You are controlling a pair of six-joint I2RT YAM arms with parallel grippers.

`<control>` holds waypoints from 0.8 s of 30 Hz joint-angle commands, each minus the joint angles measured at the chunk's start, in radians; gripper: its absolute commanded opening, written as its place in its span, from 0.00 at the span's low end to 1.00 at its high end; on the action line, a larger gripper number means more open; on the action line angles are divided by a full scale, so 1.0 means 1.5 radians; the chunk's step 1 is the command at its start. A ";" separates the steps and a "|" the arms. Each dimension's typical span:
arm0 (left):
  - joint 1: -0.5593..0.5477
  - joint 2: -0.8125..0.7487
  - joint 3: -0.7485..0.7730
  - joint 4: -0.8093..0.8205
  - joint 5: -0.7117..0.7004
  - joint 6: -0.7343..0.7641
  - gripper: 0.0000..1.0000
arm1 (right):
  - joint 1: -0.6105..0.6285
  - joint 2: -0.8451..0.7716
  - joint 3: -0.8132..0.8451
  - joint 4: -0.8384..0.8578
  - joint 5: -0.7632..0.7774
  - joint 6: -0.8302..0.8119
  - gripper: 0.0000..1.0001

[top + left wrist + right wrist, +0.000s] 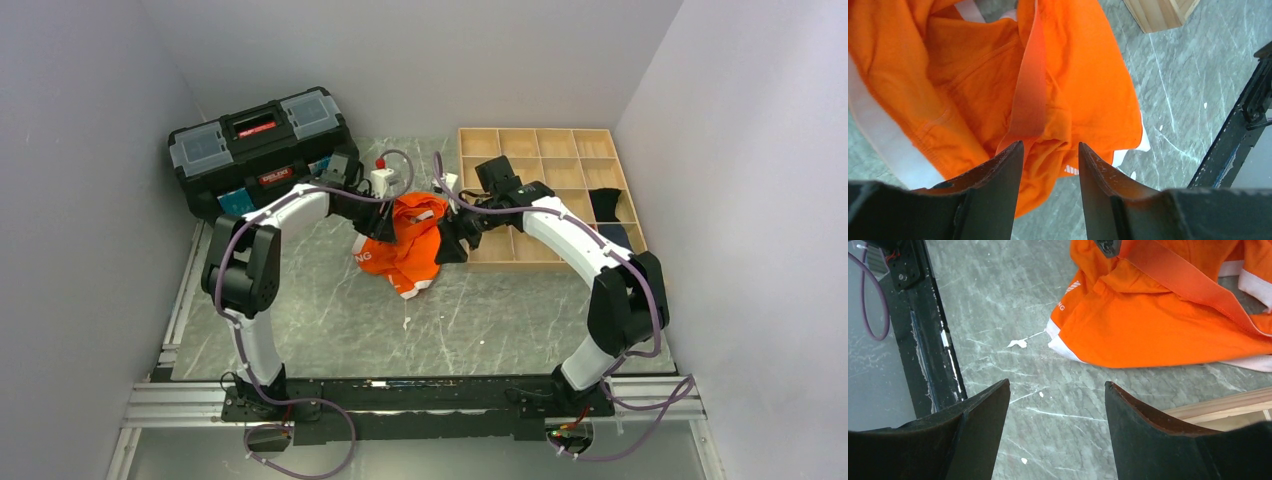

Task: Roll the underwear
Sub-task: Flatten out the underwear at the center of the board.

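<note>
Two end effectors are seen at the far middle of the marble-patterned desk [330, 320], one at each side of the orange underwear [405, 255]. The underwear is heaped in a loose, crumpled pile on the desk, between the black toolbox [262, 140] at the far left and the wooden compartment tray [520, 132] at the far right, just beside the tray's left edge. Its white edge trim [1063, 347] and white lettering [1068, 292] are shown at the left hem.

The left end effector [1050, 150] is held over the pile with its fingers apart; orange cloth and grey desk are seen through the gap. An orange waistband [1030, 90] is drawn taut up to the tip of one finger [998, 175]. It may be hooked over that tip, but whether it is caught there or merely lying against it cannot be told from the left wrist view.

The right end effector [1057, 390] is spread wide, and only desk is seen between its fingers. It is poised just right of the pile, near the tray's rim. In the right wrist view the same waistband is seen stretched diagonally across the top of the pile. Dark cloth [610, 205] is lodged in cells at the tray's right side.
</note>
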 commanded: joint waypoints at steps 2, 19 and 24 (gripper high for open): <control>-0.026 0.018 0.037 -0.015 -0.078 -0.067 0.47 | -0.003 -0.030 -0.010 0.002 0.004 -0.022 0.71; -0.072 -0.116 -0.058 0.025 -0.236 0.130 0.63 | -0.010 -0.052 -0.045 0.003 0.016 -0.034 0.71; -0.072 -0.178 -0.102 0.044 -0.224 0.423 0.65 | -0.055 -0.060 -0.034 0.005 -0.039 -0.016 0.70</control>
